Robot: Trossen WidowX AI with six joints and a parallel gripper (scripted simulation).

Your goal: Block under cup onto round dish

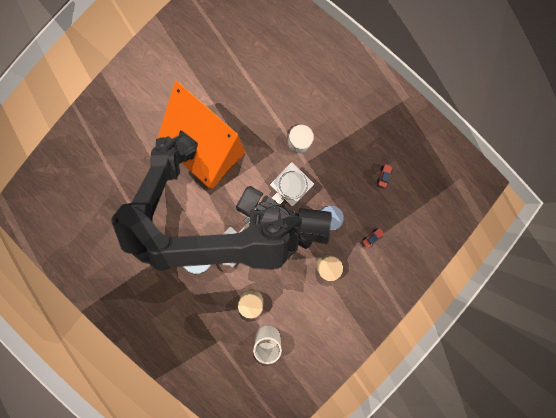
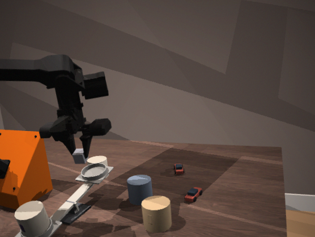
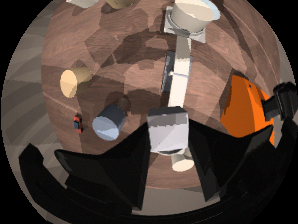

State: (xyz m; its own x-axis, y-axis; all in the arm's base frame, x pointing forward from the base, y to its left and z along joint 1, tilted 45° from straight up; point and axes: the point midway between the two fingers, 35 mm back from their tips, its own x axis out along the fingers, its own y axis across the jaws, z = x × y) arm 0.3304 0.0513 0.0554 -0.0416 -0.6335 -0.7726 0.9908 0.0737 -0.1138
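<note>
The claw (image 2: 80,153) grips the small grey block (image 2: 78,156) up in the air. The round dish (image 1: 196,268) lies back under the arm, past the balance (image 2: 74,197).

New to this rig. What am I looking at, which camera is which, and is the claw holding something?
It's one black jointed arm bolted to an orange base, ending in a two-finger gripper. There are three cameras: one looking straight down, one from the side at table height, and a fisheye camera on the wrist looking down past the fingers.

The gripper is closed on a small grey block, held in the air beside the balance. The near end of that balance carries an upside-down cup; the far end has only an empty ring holder.

Around it on the wooden table stand a cream cylinder, a blue-grey one, two tan ones, an open cup and two little red toy cars. A pale blue disc peeks out under the arm, probably the dish.
</note>
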